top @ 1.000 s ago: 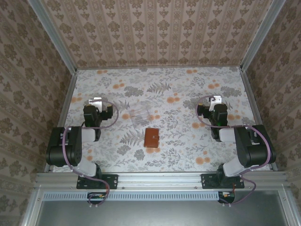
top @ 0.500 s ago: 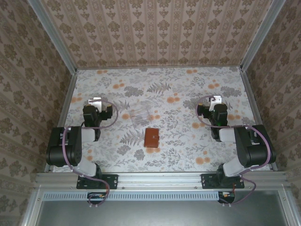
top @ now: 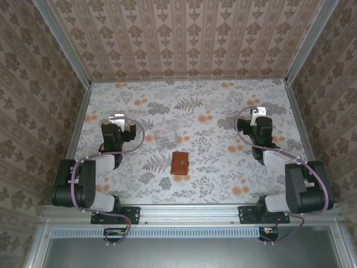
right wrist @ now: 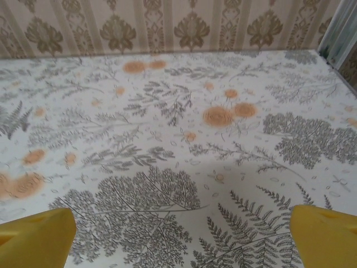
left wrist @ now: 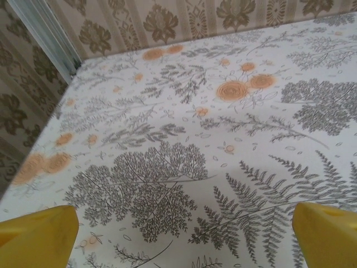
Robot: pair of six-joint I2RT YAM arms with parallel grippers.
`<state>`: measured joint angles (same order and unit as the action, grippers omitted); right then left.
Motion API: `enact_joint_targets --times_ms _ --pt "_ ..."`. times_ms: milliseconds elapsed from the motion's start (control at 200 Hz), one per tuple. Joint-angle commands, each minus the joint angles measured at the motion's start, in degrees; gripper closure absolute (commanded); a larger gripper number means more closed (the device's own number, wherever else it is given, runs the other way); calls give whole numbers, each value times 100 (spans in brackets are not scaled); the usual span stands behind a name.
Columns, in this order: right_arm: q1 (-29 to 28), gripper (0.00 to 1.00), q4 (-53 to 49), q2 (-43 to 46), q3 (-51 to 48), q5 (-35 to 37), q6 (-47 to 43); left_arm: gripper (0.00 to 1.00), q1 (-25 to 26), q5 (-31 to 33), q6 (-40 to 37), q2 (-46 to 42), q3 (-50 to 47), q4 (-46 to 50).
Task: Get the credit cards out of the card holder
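Observation:
The card holder (top: 179, 163), a small reddish-brown wallet, lies folded shut on the floral table, near the middle and toward the front. The credit cards are hidden. My left gripper (top: 116, 119) hovers at the table's left side, well left of the wallet. In its wrist view the yellow fingertips (left wrist: 39, 234) stand wide apart with bare tablecloth between them. My right gripper (top: 258, 114) is over the right side, far from the wallet, and its yellow fingertips (right wrist: 326, 234) are likewise spread with nothing held.
A clear plastic tray (top: 165, 135) sits just behind and left of the wallet. Patterned walls and metal rails (top: 78, 120) enclose the table on three sides.
Both arms have shifted: the left gripper rose slightly, the right gripper moved a little further back. The wallet and tray stayed put.

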<state>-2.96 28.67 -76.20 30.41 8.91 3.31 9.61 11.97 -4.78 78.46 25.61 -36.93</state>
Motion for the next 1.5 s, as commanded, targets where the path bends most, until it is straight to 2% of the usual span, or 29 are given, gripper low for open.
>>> enact_joint_targets --times_ms 0,160,275,365,410,595,740,755,825,1085,1495 --pt "-127 0 -1294 259 417 167 247 0 366 984 40 -489 540 1279" --pt "-297 4 -2752 458 1051 -29 768 3 826 1177 1097 -774 1599 3747" --pt "-353 11 -3451 520 1344 -338 1118 10 1096 1240 2111 -695 2375 5412" --pt "-381 14 -3745 495 1456 -506 1266 14 1243 858 2761 -533 2774 6247" --pt "-388 17 -3818 460 1476 -630 1264 15 1371 900 3166 -500 2846 6502" --pt "-408 17 -4091 385 1492 -761 1219 27 1568 31 4198 -378 2585 6275" --pt "-416 16 -4070 409 1432 -772 1236 39 1615 -335 4741 -51 2641 6192" --pt "-416 16 -4069 401 1438 -781 1244 40 1766 -376 4788 -14 2648 6177" --pt "-416 16 -4078 355 1466 -821 1256 45 1880 -532 4968 207 2742 6138" --pt "-438 15 -4103 290 1520 -864 1267 60 2186 -682 5249 954 3184 6290" --pt "-443 14 -4113 271 1546 -890 1242 70 2076 -694 5180 1430 3339 6200"
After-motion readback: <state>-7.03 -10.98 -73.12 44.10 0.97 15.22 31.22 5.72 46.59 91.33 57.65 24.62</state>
